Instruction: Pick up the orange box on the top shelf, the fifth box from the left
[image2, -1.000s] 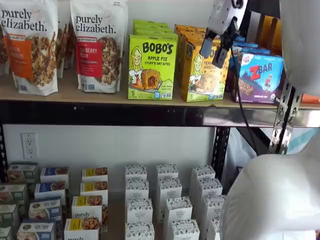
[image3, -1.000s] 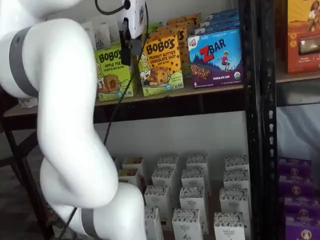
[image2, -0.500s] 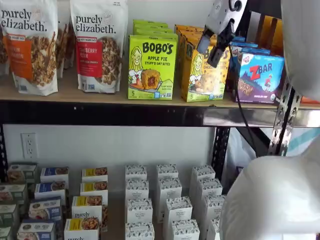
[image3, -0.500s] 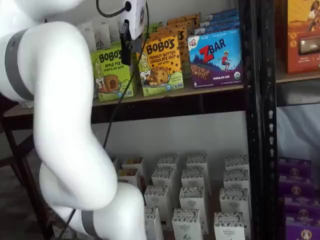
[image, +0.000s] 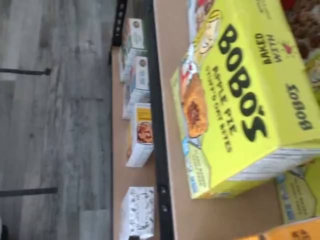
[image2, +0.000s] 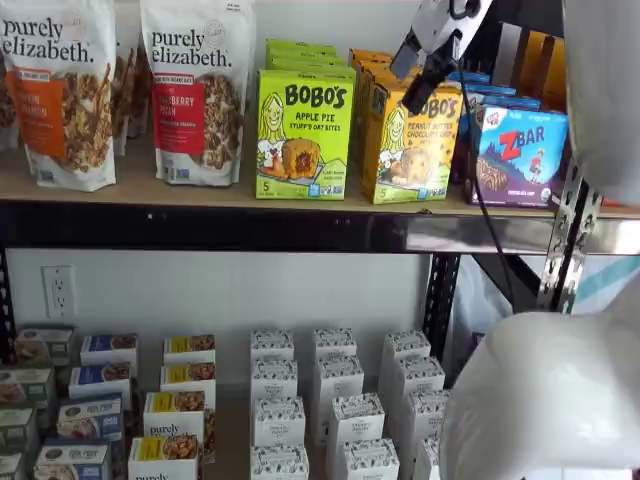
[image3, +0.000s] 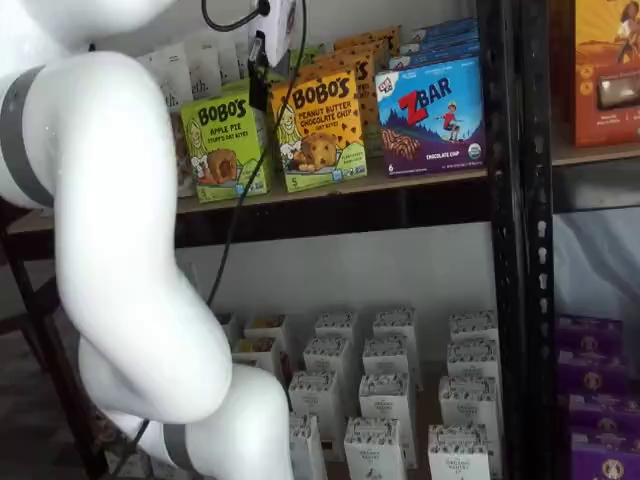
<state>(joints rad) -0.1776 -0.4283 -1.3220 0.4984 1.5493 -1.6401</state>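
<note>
Approach step: upper right of a shelf view, the gripper hovers before the orange box, fingers wide, needing alignment around it.

The wrist view looks down from close above the lime-green Bobo's box, with the picture turned on its side and the floor beyond the shelf edge. The 2 shelf views face the top shelf from in front, 1 straight on, 1 from the side; both share that box and the lower white boxes.
</note>
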